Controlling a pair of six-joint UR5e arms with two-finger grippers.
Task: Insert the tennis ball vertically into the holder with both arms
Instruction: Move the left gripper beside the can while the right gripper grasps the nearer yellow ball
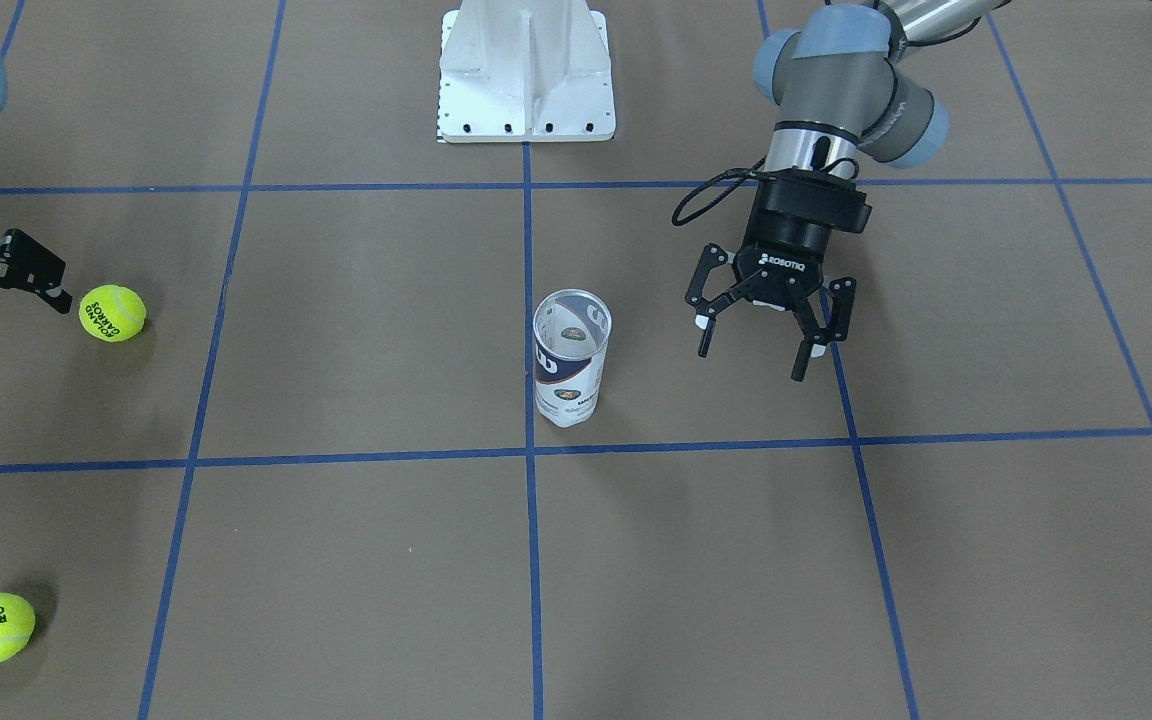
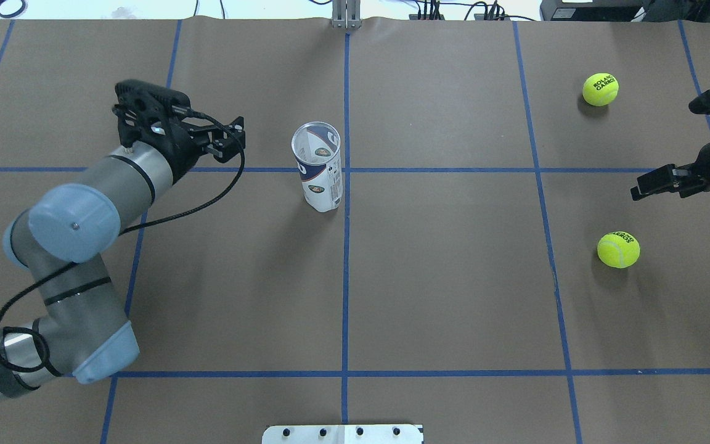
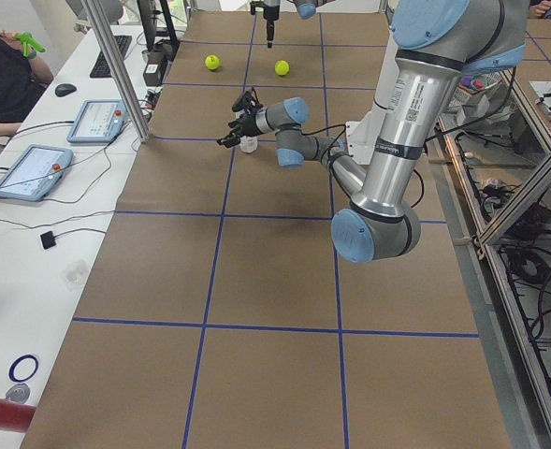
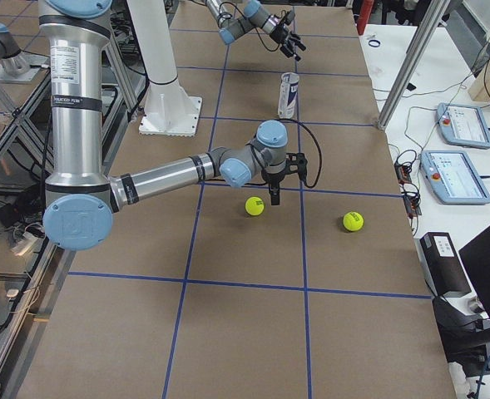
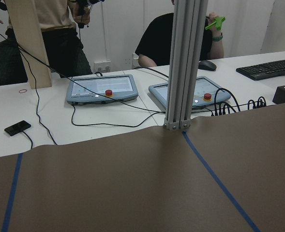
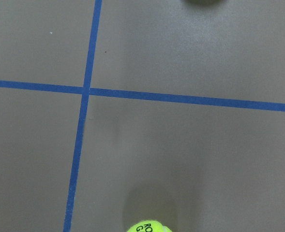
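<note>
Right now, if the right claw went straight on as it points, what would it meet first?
Probably the bare table: the right claw points straight down, just beside a ball, not over it, though depth is unclear.

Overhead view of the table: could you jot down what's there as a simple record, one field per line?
Table: brown, marked with blue lines
Can: clear, upright, top open, no ball visible inside
Near ball: yellow-green, lying on the table
Far ball: same kind, lying on the table
Left claw: open, empty, beside the can, not touching it
Right claw: open, empty, close to the near ball, not gripping it
</note>
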